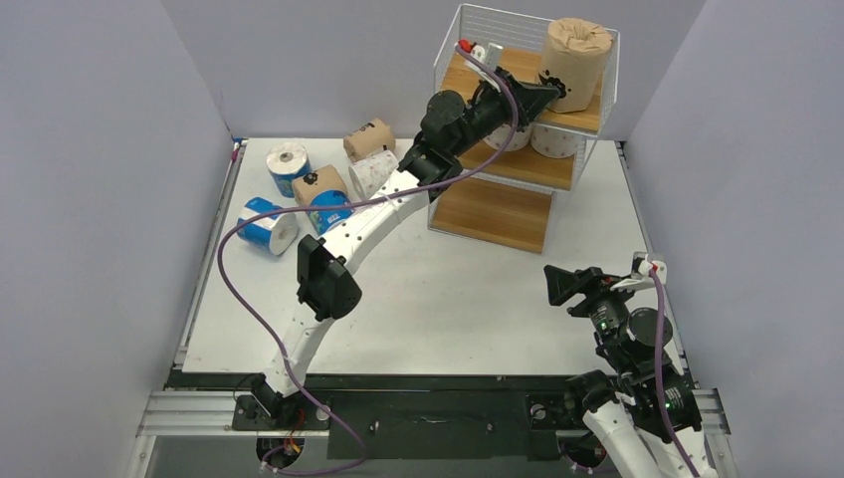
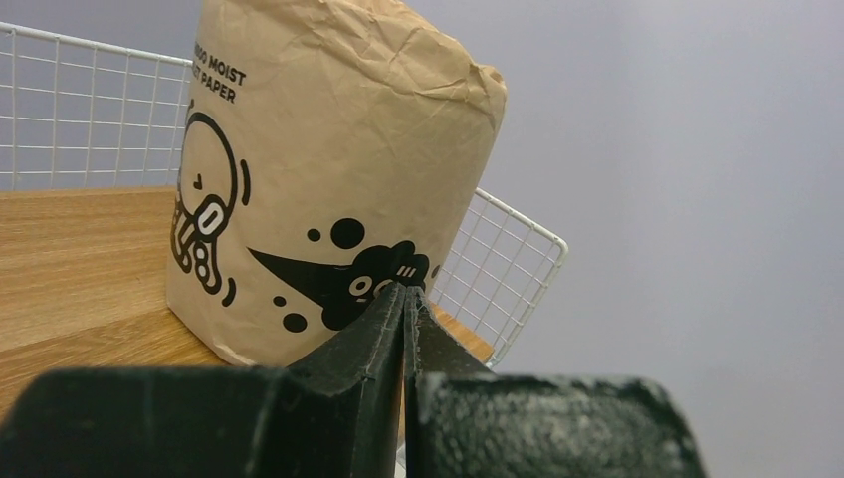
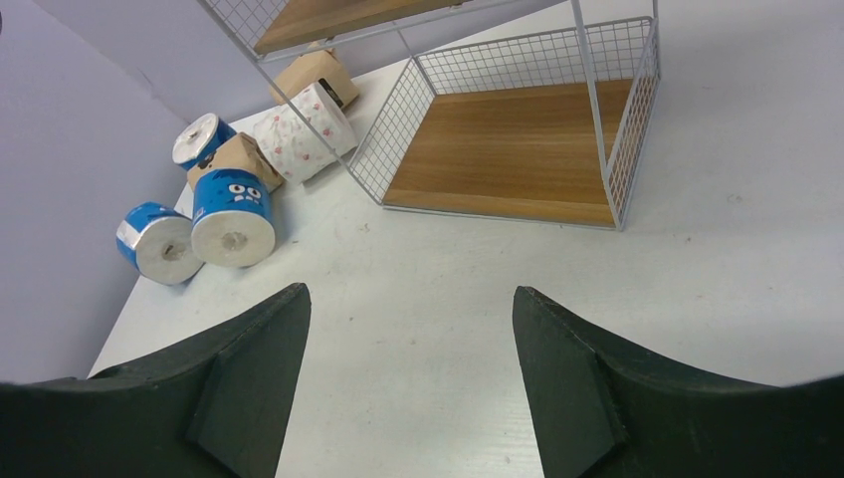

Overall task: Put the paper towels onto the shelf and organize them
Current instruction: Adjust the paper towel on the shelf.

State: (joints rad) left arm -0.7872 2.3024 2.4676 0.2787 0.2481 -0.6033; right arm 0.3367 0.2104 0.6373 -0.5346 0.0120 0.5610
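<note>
The shelf (image 1: 495, 212) stands at the back right. One brown paper towel roll (image 1: 575, 60) stands upright on its top board (image 2: 80, 259), close to the right wire edge. My left gripper (image 1: 553, 95) is shut and holds nothing. Its tips (image 2: 406, 291) sit right at the lower side of that brown roll (image 2: 328, 179). Two white rolls (image 1: 554, 141) stand on the middle tier. Several more rolls lie on the table left of the shelf: three blue-and-white ones (image 1: 267, 224), two brown ones (image 1: 318, 184) and a pink-dotted one (image 1: 373, 171). My right gripper (image 3: 410, 299) hangs open over bare table.
The shelf's bottom board (image 3: 508, 149) holds nothing. The left arm stretches diagonally across the table from its base to the shelf top. Grey walls close in the left, back and right sides. The right arm (image 1: 627, 329) stays near the front right corner.
</note>
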